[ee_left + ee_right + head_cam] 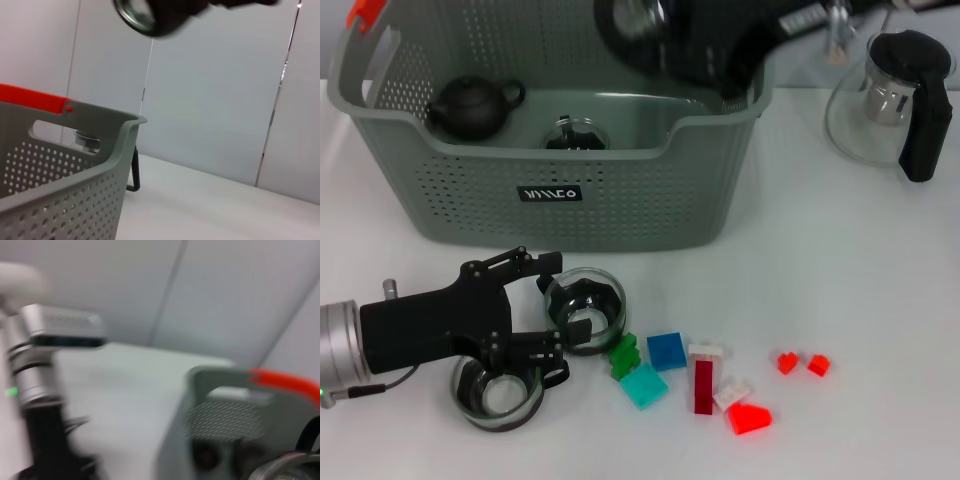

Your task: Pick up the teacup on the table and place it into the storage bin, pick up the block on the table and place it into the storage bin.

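Item: left gripper, near left, fingers spread above a glass teacup; not yet clamped. Second teacup beneath it. Blocks to the right. Storage bin beyond. Right gripper over the bin; holding a glass teacup. Next, likely: lower, close, lift.

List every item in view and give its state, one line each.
Storage bin: upright, holding a dark teapot and a glass cup.
Left gripper: jaws open above a glass teacup on the table.
Second teacup: upright, beneath the gripper.
Right gripper: above the bin, carrying a glass cup.
Glass teapot: upright.
Blocks: scattered, untouched.
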### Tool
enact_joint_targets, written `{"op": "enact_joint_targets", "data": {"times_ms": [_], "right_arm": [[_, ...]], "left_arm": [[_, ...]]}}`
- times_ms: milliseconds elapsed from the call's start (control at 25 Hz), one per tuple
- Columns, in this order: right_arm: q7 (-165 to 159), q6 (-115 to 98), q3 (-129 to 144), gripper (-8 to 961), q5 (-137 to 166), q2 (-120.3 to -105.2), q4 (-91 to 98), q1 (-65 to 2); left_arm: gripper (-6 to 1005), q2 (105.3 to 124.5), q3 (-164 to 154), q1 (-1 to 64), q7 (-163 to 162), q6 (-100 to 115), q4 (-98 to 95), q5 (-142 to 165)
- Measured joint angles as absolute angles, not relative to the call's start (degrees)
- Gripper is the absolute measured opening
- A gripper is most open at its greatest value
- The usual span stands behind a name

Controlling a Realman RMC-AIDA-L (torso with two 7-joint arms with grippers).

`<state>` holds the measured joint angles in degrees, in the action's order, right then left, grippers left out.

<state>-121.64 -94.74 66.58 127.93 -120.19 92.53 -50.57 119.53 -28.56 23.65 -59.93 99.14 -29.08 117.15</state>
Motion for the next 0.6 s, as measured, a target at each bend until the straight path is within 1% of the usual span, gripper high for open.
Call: {"op": "enact_joint_targets", "data": {"times_ms": [200, 400, 600], "right_arm": [[-117.57, -80.90, 67.48, 54, 128.30, -120.17, 84.43, -51.35], [-113.26, -67.49, 67.74, 54, 128.69, -120.15, 71.87, -54.07], [-109.76, -58.37, 67.44, 54, 128.67, -120.15, 59.47, -58.12]], "left_arm": [[935, 119.53, -28.56, 23.99, -59.94, 99.00, -29.09, 117.15], [935, 119.53, -28.56, 24.04, -59.94, 98.65, -29.09, 116.95], [934, 119.44, -28.56, 24.03, -59.94, 98.66, -29.09, 116.69]]}}
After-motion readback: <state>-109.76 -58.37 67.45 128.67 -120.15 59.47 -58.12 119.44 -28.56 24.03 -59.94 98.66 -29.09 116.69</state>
